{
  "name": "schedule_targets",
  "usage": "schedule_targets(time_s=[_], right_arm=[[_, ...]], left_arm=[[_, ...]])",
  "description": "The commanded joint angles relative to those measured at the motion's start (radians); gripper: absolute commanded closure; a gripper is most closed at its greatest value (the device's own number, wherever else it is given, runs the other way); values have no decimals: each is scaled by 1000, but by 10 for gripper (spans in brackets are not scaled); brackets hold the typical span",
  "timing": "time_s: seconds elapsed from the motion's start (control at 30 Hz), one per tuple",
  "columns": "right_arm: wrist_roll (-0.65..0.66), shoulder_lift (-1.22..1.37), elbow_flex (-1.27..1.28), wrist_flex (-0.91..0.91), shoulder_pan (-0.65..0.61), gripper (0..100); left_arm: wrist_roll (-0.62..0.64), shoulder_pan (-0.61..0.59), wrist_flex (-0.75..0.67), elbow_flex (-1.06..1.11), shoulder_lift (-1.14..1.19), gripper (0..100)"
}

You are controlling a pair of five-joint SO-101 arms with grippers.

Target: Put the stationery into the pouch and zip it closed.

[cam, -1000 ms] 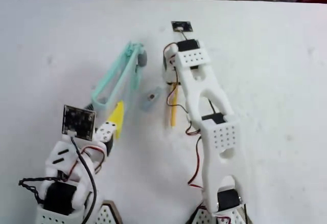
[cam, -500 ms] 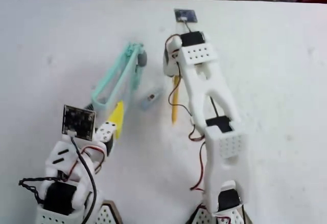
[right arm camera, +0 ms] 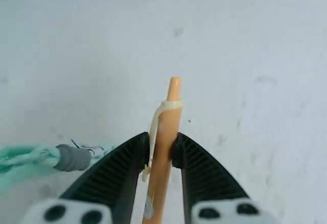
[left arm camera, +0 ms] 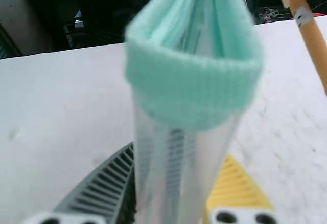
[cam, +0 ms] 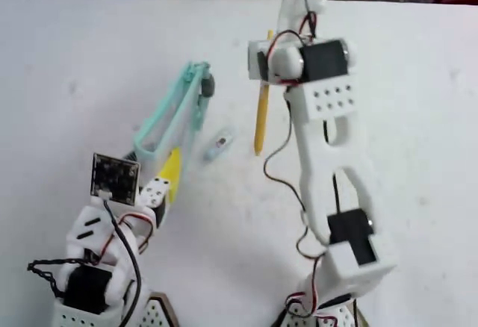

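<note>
Orange pen (right arm camera: pixel 171 106) pinched in right gripper (right arm camera: pixel 162 141); left gripper (left arm camera: pixel 180 156) clamps mint pouch (left arm camera: pixel 194 81) edge

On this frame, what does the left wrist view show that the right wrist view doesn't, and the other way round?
Left wrist view: the left gripper holding the clear, mint-edged pouch between its fingers. Right wrist view: the right gripper shut on the pen, and the grey zip pull at the pouch's end. Both: pouch, pen and the white table.
</note>
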Motion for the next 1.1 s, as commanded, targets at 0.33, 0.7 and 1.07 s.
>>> schedule_targets(time_s=[0.33, 0.7, 1.07], right_arm=[[210, -469, -14, 102, -102, 981], [256, -685, 232, 68, -255, 981], [338, -1032, 776, -518, -364, 982]], left_arm=[[11, 8, -3, -23, -7, 834], [5, 10, 14, -23, -7, 831], [5, 15, 15, -23, -7, 831]])
